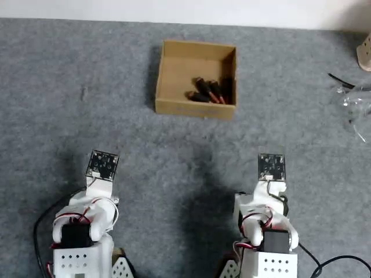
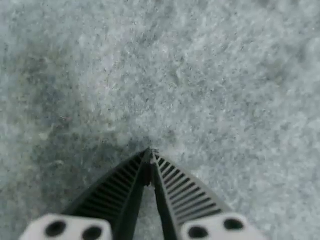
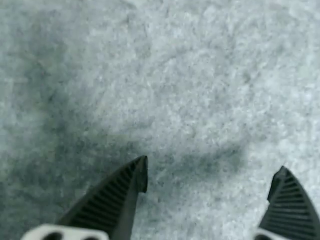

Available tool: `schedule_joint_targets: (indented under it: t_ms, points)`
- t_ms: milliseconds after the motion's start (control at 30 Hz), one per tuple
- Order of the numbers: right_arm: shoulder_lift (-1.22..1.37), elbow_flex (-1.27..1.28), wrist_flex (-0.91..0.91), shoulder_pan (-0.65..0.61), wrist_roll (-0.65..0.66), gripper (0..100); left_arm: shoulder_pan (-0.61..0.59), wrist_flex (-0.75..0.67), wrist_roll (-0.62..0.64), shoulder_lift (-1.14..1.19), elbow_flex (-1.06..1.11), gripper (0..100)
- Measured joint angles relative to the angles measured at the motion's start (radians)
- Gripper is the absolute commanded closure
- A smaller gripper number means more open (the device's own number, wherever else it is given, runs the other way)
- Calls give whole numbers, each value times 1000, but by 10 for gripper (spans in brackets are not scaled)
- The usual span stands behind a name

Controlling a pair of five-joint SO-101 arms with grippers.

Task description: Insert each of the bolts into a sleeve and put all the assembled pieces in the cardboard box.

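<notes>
The open brown cardboard box (image 1: 195,108) sits on the grey fuzzy mat (image 1: 87,87). Inside it, on the floor of the box toward its right side, lies a small bunch of dark bolt-and-sleeve pieces with red bits (image 1: 208,91). They lie close together. Their long way runs on a slant across the box, not straight along its walls. How many there are is hard to tell.

Both white arms are on the near side of the box, well apart from it. The left arm (image 1: 87,220) is off to the box's left and the right arm (image 1: 264,223) is off to its right, so the box lies ahead of them and between them. The right arm looks a little nearer to the box, and to the pieces in it.

The left gripper (image 2: 150,152) has its two black ribbed fingers pressed together at the tips, with nothing between them. The right gripper (image 3: 212,167) is spread wide and holds nothing. Under each one there is just mat.

No loose bolt or sleeve shows on the mat around the box, so the job looks about done.
</notes>
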Motion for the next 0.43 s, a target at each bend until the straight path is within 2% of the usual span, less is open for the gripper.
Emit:
schedule_joint_targets:
  t_ms: [433]
  points:
    - [0, 0, 5, 0, 0, 662, 0, 0, 0, 0, 0, 993]
